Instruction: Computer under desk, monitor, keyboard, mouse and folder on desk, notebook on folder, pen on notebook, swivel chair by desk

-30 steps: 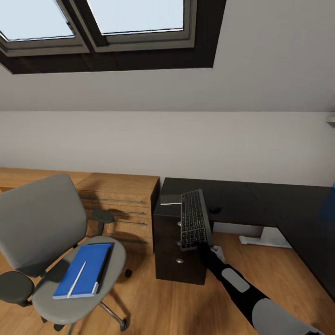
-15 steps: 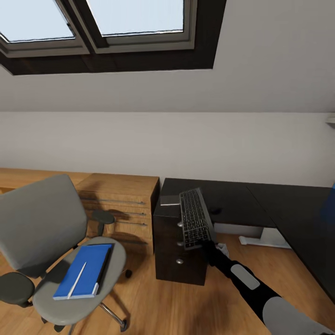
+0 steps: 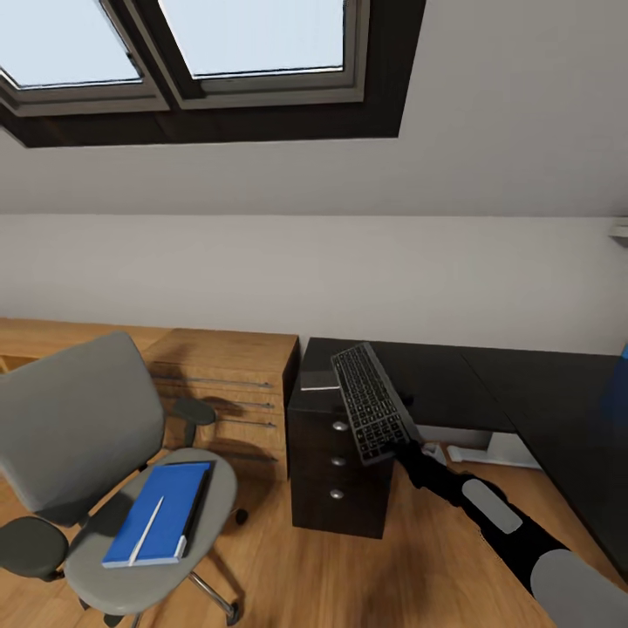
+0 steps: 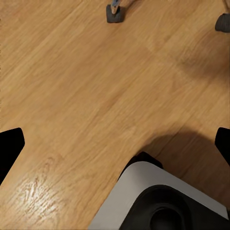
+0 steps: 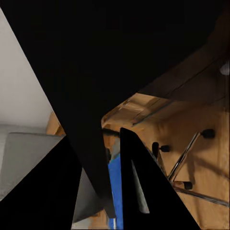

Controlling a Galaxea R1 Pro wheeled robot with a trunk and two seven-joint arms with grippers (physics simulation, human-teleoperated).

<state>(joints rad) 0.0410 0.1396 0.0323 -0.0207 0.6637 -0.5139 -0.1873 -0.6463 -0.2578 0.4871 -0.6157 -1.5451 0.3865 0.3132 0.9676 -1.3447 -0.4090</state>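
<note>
Right, my right gripper (image 3: 394,446) pinches the keyboard (image 3: 370,399) by its near short edge, tilted above the desk (image 3: 453,384). It looks stiff and light, yet may pivot. Left fingers (image 4: 10,146) hang spread.

No readable text

No words, labels, brands or numbers can be made out; the keyboard's (image 3: 372,403) key legends are too small.

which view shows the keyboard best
The head view: the keyboard shows whole, keys visible, tilted above the desk edge, held at its near end by the right tool. The right wrist view shows a dark slab, probably its underside. The left wrist view faces the floor.
</note>
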